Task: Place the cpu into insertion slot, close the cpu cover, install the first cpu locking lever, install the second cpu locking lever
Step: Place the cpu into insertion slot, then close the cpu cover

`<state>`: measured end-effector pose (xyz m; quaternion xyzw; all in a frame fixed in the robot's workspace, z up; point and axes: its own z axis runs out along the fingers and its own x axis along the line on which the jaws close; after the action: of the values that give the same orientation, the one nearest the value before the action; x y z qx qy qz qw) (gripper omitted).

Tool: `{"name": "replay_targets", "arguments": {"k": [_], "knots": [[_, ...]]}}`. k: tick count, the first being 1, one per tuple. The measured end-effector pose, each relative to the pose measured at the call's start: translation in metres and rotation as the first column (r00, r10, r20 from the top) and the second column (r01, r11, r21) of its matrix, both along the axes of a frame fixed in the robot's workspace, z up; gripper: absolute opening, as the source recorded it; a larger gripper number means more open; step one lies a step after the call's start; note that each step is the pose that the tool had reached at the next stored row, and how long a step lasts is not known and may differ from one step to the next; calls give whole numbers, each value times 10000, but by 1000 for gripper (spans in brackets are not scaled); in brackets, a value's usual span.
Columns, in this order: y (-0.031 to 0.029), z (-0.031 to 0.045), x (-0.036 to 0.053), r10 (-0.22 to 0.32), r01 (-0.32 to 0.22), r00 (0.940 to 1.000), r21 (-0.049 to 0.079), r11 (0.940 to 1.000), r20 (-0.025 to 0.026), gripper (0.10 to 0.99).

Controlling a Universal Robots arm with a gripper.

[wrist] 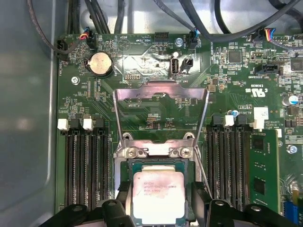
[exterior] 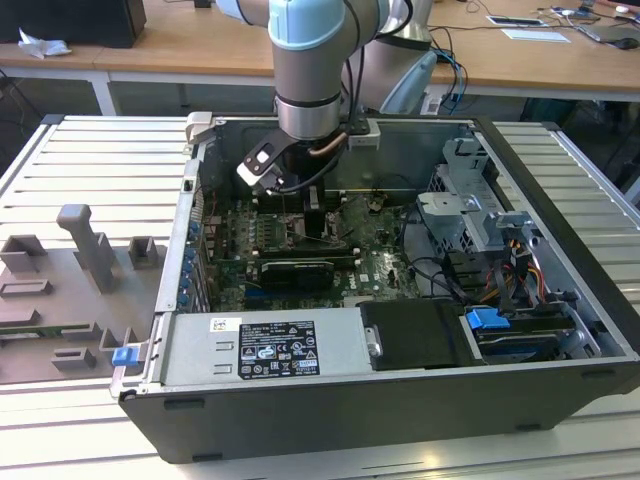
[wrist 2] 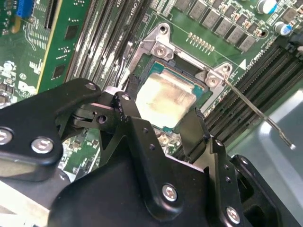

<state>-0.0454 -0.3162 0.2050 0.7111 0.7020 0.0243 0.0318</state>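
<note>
Fingers first: the two black metal ones are spread a touch wider than the chip, one on each side of it, and as far as I can make out they've got hold of nothing. So the black linkage gripper is basically straddling the cpu, a small flat square chip with a pale, slightly smudged silvery-beige metal face on a green border. That chip looks seated flat in the insertion slot, the square black socket with a thin metal rim, which I'd guess is why the fingers can stand off it. The cpu cover, a thin silver stamped-metal frame with a big square window, is flipped open away from the socket, leaving the chip bare, so nothing's closed yet. In the second wrist view a thin bent steel wire lever sticks out loose beside the socket, not hooked down. Long black ribbed memory slots flank the socket on the glossy green motherboard. In the exterior view the grey-and-pale-blue robot arm sits in the upper middle of the frame, reaching down into the open dark grey metal computer case that takes up the centre and lower right.
</note>
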Motion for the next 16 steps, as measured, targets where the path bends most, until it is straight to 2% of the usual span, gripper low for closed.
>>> {"name": "replay_targets", "arguments": {"k": [6, 7, 8, 9, 11, 12, 13, 16], "knots": [[0, 61, 0, 1, -1, 10000, 2, 10000, -12, 600], [-1, 74, 1, 1, -1, 10000, 3, 10000, -32, 294], [-2, 95, 1, 1, -1, 10000, 2, 10000, -46, 110], [-1, 132, 1, 1, -1, 10000, 4, 10000, -47, 106], [-1, 154, 7, 4, -4, 10000, 8, 10000, -61, 106], [-1, 156, 29, 2, -2, 9999, 6, 10000, -139, 106], [-2, 158, 63, 1, -1, 9997, 5, 10000, -252, 106], [-1, 175, 64, 0, 0, 9996, 5, 10000, -265, 106]]}}
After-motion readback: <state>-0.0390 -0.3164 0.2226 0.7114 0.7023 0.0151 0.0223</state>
